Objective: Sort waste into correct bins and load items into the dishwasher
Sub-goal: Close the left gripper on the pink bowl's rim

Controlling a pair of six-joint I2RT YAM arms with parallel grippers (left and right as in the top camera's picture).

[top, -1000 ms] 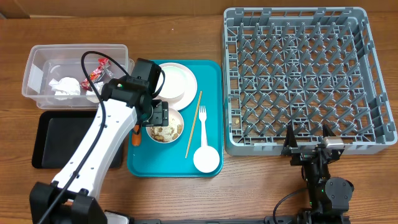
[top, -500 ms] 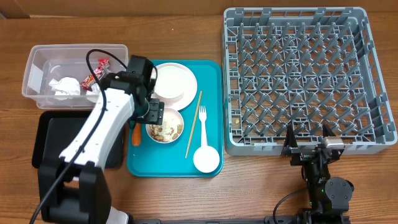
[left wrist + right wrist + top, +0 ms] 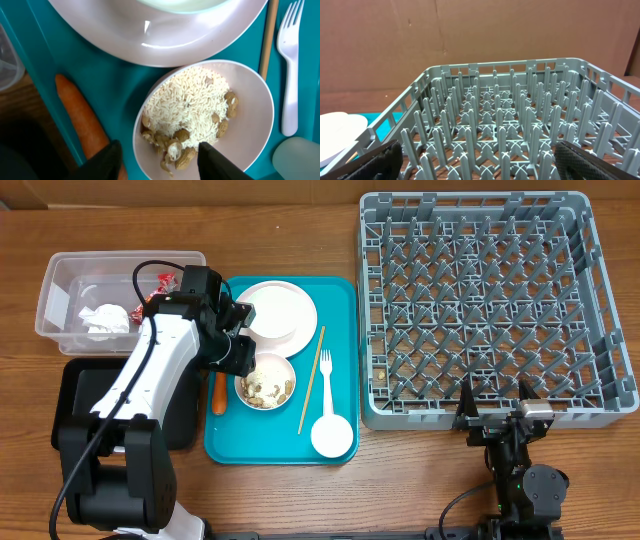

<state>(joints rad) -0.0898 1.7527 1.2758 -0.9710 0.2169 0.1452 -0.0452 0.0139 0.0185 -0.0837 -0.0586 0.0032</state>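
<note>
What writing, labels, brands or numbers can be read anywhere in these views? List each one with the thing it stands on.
No text can be read in any view.
Red snack wrapper in the clear tub: any print on it is too small to read.
Dish rack, teal tray, plate, bowl and fork: plain, no markings visible.

Place: a robot test bench is indicated, laid out as a dish-clearing station.
Surface: everything is set on one wood-grain tabletop.
Machines: a left arm and a right arm are mounted at the near edge.
Backdrop: a plain cardboard board is stood behind.
Props: a grey dish rack and a teal tray of used tableware are laid out.
</note>
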